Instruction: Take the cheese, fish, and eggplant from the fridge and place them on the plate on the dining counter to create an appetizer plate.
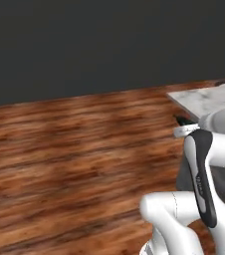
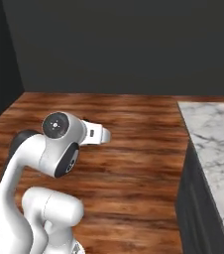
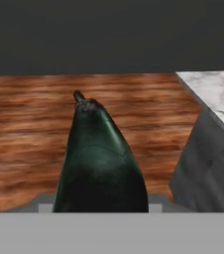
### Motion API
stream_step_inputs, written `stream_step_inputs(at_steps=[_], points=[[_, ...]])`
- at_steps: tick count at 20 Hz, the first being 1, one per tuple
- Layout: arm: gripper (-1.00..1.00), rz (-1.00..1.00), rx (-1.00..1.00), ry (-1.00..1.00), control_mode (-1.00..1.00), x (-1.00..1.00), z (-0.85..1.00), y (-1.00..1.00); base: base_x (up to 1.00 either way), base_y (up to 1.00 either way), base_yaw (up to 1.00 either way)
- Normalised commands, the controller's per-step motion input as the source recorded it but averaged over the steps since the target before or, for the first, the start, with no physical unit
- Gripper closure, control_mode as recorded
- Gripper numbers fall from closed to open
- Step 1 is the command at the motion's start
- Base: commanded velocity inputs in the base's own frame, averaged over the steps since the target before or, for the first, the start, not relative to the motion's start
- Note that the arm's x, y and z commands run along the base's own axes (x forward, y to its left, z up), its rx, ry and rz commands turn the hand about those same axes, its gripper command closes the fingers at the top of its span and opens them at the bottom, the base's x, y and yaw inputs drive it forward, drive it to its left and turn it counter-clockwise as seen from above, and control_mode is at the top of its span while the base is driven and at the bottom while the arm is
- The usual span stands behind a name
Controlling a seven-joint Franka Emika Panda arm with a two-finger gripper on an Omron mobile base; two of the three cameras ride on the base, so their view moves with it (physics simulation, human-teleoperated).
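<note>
One eggplant (image 3: 100, 158) sits clamped in my claw (image 3: 100, 206) (no label), left of the marble tabletop (image 3: 214, 94).

Eggplant (image 3: 100, 158) sits between the gripper fingers, stem end pointing away from the hand, above the wooden floor (image 3: 29, 124). Marble counter (image 2: 215, 149) stands to the right of the arm (image 2: 39, 163), its corner nearest. A dark wall (image 2: 124, 44) runs behind floor and counter.

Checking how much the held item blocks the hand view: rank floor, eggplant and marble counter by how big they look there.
1. Floor
2. Eggplant, close to the camera, so it looks oversized
3. Marble counter
</note>
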Motion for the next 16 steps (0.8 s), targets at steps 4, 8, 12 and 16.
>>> stream_step_inputs(at_steps=[4, 8, 12, 16], points=[[1.00, 0.00, 0.00, 0.00, 1.00, 0.00, 0.00, 0.00, 1.00, 0.39, -0.34], [1.00, 0.00, 0.00, 0.00, 1.00, 0.00, 0.00, 0.00, 1.00, 0.35, -0.40], [1.00, 0.00, 0.00, 0.00, 1.00, 0.00, 0.00, 0.00, 1.00, 0.60, -0.43], [1.00, 0.00, 0.00, 0.00, 1.00, 0.00, 0.00, 0.00, 1.00, 0.70, -0.43]])
